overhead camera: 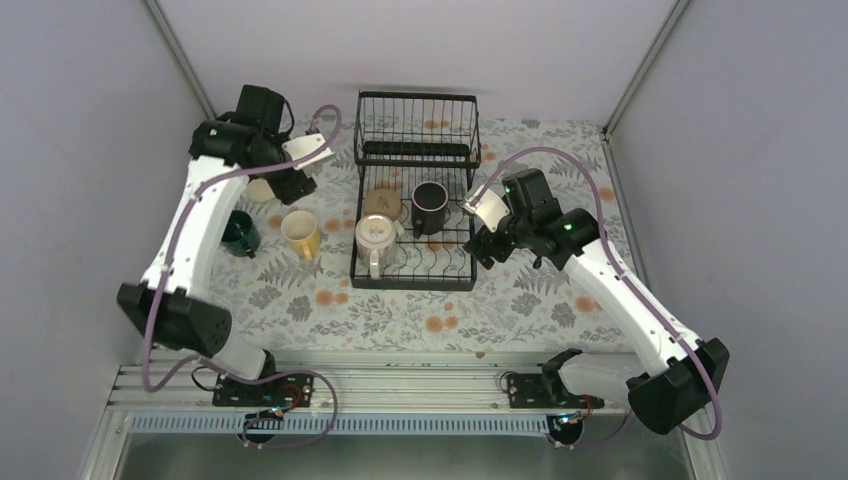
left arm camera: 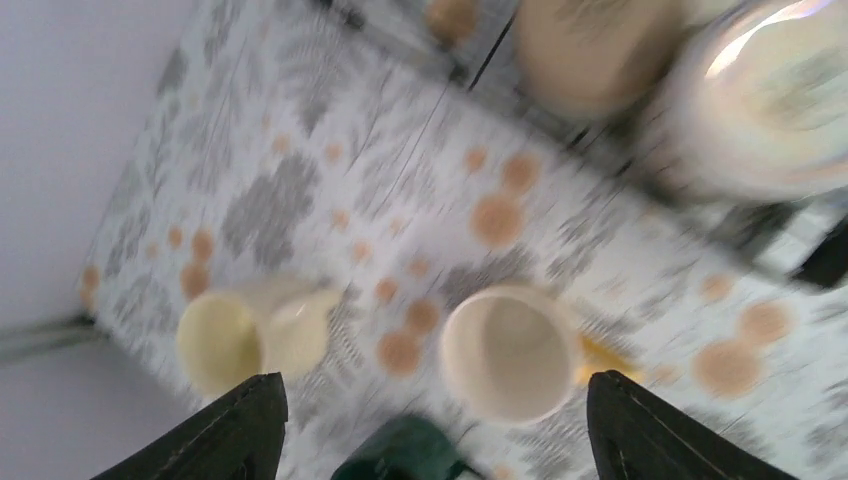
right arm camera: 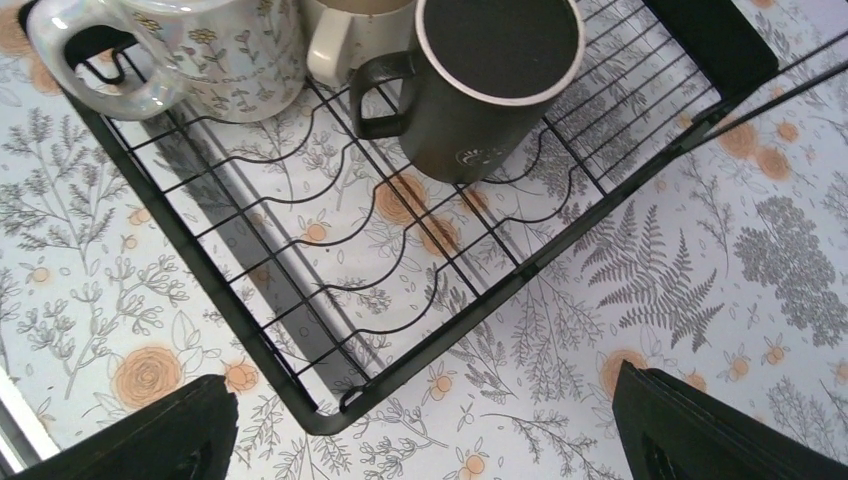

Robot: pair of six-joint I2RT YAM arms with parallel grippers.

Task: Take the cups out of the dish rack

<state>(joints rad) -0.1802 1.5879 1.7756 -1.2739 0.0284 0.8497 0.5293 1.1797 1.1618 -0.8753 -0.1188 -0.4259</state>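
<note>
Cloth-covered counter (overhead camera: 540,300): white print with grey ferns and orange blooms. Plain pale grey walls (overhead camera: 90,120) close it on the left, far and right sides. A ribbed metal rail (overhead camera: 400,385) runs along the near edge and carries both arm bases.

Dish rack (overhead camera: 416,282): black wire, standing mid-counter. Its raised basket is at the far edge and its flat tray with wavy dividers reaches toward the near edge. The basket holds no cups.

Three cups stand on the tray:
- black mug (overhead camera: 430,207), upright, on the side toward the right edge;
- tan mug (overhead camera: 381,205), just beside the black one;
- off-white mug (overhead camera: 375,240), glossy with a faint flower print, on the near side of the tan one.

Three cups stand on the cloth between the rack and the left edge:
- orange-yellow mug (overhead camera: 300,235), nearest the rack;
- dark green mug (overhead camera: 239,232), nearer the left edge;
- cream mug (overhead camera: 261,190), toward the far edge and partly hidden under the left arm. Its wrist view is blurred but shows that it stands upright.

Left gripper (left arm camera: 435,378): jaws wide, holding nothing, above these three cups.

Right gripper (right arm camera: 420,385): jaws wide, holding nothing, above the tray's near corner on the right-edge side.
</note>
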